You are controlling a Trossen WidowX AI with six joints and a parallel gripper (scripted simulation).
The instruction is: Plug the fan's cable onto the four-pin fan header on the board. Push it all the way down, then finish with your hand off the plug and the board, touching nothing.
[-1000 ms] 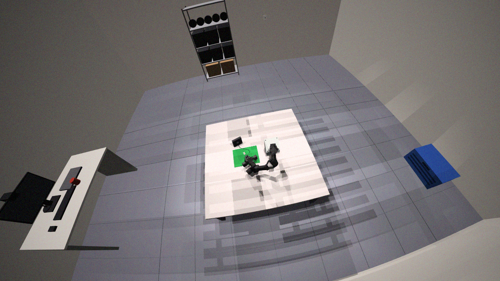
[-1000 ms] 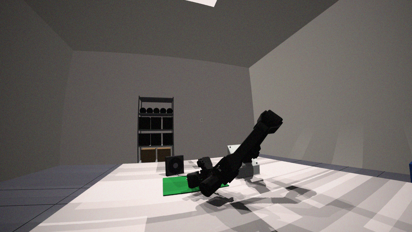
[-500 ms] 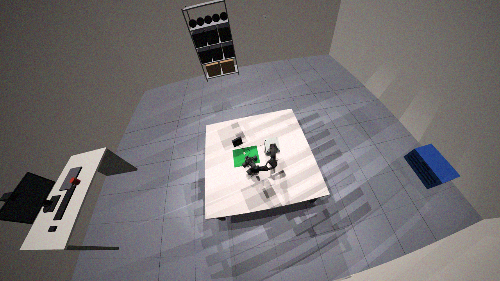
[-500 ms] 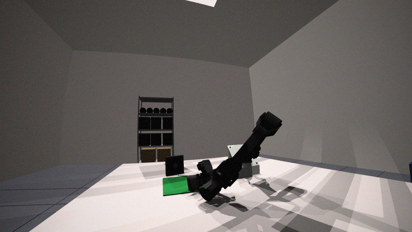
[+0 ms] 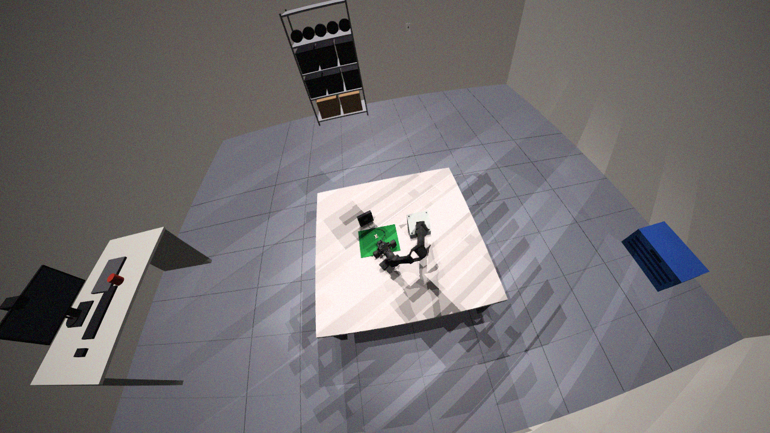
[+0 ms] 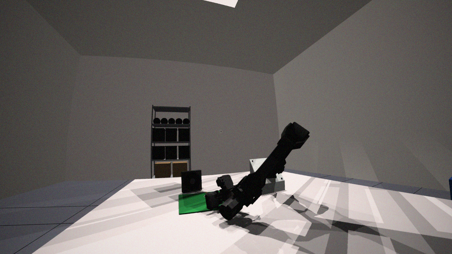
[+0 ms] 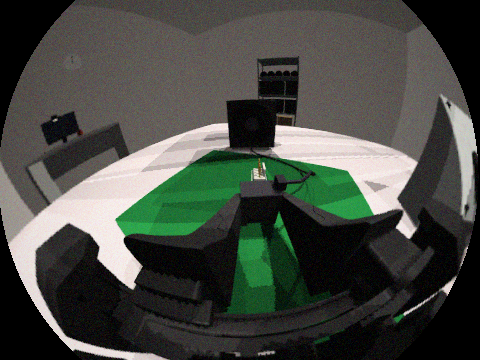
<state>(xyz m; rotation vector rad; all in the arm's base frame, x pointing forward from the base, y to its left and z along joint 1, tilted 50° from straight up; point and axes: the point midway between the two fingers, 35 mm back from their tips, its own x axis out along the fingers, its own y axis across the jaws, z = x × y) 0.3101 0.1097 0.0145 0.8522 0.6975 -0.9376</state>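
My gripper [image 5: 379, 247] [image 6: 210, 199] [image 7: 259, 196] is shut on the fan plug, a small black block [image 7: 261, 190] between the fingertips in the wrist view. The plug is over the green board [image 5: 366, 250] [image 6: 191, 205] [image 7: 165, 210]; its underside is hidden, so I cannot tell the gap. The pale fan header [image 5: 376, 236] [image 7: 258, 173] with gold pins stands on the board just beyond the plug. The thin black cable [image 7: 312, 173] loops right from the plug and back to the black square fan [image 5: 365, 218] [image 6: 191, 181] [image 7: 251, 123], upright behind the board.
A pale mount [image 5: 413, 221] [image 6: 274, 187] [image 7: 461, 150] stands right of the board on the white table [image 5: 349, 301] [image 6: 126, 227]. Beyond the table are a shelf rack [image 5: 331, 72] [image 6: 171, 141] [image 7: 278, 92], a desk [image 5: 126, 269] and a blue box [image 5: 672, 250].
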